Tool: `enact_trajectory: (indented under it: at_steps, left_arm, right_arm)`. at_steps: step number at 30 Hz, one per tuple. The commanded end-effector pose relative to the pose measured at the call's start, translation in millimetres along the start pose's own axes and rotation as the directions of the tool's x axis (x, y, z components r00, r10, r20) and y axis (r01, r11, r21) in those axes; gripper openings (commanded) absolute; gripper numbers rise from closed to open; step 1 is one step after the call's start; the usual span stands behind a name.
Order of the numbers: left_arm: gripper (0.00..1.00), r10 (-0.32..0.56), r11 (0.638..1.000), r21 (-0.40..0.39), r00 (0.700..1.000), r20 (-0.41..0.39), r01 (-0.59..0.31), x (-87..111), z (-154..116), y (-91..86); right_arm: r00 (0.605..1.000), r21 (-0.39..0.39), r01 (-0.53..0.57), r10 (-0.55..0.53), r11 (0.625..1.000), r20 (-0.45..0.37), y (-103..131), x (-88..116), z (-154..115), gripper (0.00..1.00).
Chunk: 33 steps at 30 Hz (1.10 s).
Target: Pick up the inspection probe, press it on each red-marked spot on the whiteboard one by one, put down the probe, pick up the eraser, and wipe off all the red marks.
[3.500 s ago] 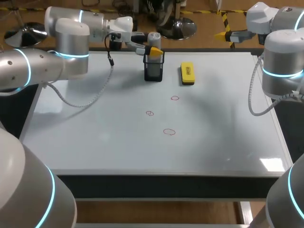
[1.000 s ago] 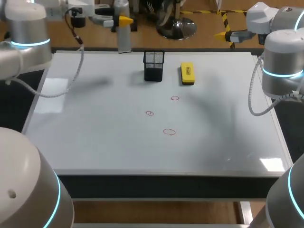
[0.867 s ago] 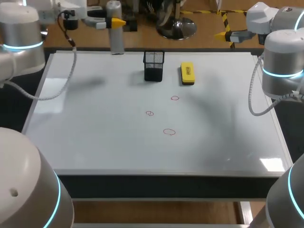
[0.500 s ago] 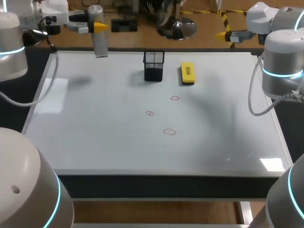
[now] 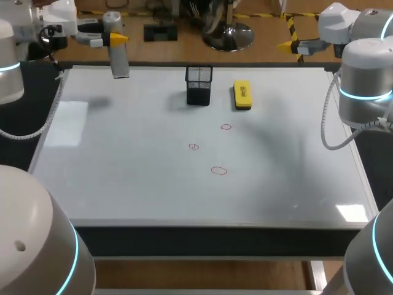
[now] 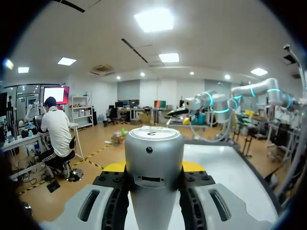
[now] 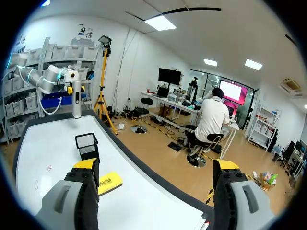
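Three red marks (image 5: 194, 146) are awaited mid-whiteboard (image 5: 123, 184), with the eraser (image 5: 242, 95) beyond. At the far left corner, the probe (image 5: 116, 52) is pinched upright by the left gripper (image 5: 113, 39), ready for pressing. The right gripper (image 7: 156, 167) is spread, empty.

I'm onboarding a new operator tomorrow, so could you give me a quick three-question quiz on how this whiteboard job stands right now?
1. True or false: the left pincer is shut on the inspection probe.
2. How many red marks are on the whiteboard? A) two B) three C) five
3. Fill in: beside the black mesh holder lies the yellow ____.

Key: 1 true; 2 B; 3 eraser.
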<state>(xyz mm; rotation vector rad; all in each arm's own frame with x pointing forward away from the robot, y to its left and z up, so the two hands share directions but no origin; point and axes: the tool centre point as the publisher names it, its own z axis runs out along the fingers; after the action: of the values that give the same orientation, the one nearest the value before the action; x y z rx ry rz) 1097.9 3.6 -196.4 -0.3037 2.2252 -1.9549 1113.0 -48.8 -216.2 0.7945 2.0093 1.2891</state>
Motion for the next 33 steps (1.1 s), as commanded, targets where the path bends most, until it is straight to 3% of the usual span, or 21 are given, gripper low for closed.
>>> enact_trajectory:
  at_steps: [1, 10, 12, 14, 17, 20, 23, 25, 30, 33]
  left_arm:
    - [0.0, 0.0, 1.0, -0.001, 1.0, -0.004, 0.0, -1.6, 0, -0.8]
    - [0.0, 0.0, 1.0, -0.001, 1.0, -0.004, 0.0, -1.6, 0, -0.8]
    - [0.0, 0.0, 1.0, -0.001, 1.0, -0.004, 0.0, -1.6, 0, -0.8]
    - [0.0, 0.0, 1.0, -0.001, 1.0, -0.004, 0.0, -1.6, 0, -0.8]
    - [0.0, 0.0, 1.0, -0.001, 1.0, -0.004, 0.0, -1.6, 0, -0.8]
    - [0.0, 0.0, 1.0, -0.001, 1.0, -0.004, 0.0, -1.6, 0, -0.8]
    - [0.0, 0.0, 1.0, -0.001, 1.0, -0.004, 0.0, -1.6, 0, -0.8]
    - [0.0, 0.0, 1.0, -0.001, 1.0, -0.004, 0.0, -1.6, 0, -0.8]
    - [0.0, 0.0, 1.0, -0.001, 1.0, -0.004, 0.0, -1.6, 0, -0.8]
    - [0.0, 0.0, 1.0, -0.001, 1.0, -0.004, 0.0, -1.6, 0, -0.8]
  right_arm:
    - [1.0, -0.002, 0.0, 0.0, 1.0, -0.002, -1, -1, 0, 1.0]
    - [1.0, -0.002, 0.0, 0.0, 1.0, -0.002, -1, -1, 0, 1.0]
    - [0.981, 0.14, 0.092, -0.066, 0.986, -0.18, -8, 2, 11, 1.0]
    - [0.931, 0.253, 0.174, -0.076, 0.952, -0.356, -22, 9, 21, 1.0]
    - [0.88, 0.353, 0.261, -0.071, 0.899, -0.47, -39, 15, 27, 1.0]
    - [0.813, 0.435, 0.407, -0.102, 0.803, -0.573, -50, 22, 27, 1.0]
    - [0.753, 0.462, 0.516, -0.125, 0.721, -0.646, -55, 25, 26, 1.0]
    - [0.7, 0.478, 0.603, -0.136, 0.639, -0.701, -59, 26, 26, 1.0]
    - [0.561, 0.446, 0.766, -0.144, 0.462, -0.815, -64, 29, 25, 1.0]
    - [0.499, 0.423, 0.819, -0.115, 0.388, -0.859, -67, 29, 25, 1.0]
